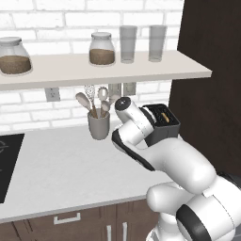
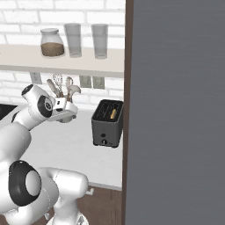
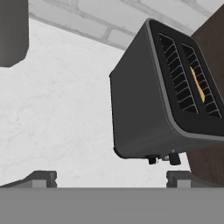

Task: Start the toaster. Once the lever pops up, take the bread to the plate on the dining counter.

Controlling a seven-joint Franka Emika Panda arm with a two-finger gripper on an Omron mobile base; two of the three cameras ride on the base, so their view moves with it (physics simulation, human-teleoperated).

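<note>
The toaster stands on the white bench against the brick wall, close beside a tall dark cabinet. The bread sits low in one of the two top slots, with just a tan edge showing. In the hand view the end effector is empty, its jaws spread wide, held off the toaster and apart from it. It looks obliquely at the toaster's side and top, with two small dark controls visible at the lower edge of the near face.

Judgement: the step in hand is waiting for the started toaster's lever to pop up, and it is not yet done. To do it well, the end effector should stay clear of the control face and the slotted top until the lever pops up. A skewed push risks sliding the toaster on the bench. The cabinet alongside leaves little room on that side, and the utensil holder stands near the arm's wrist.
</note>
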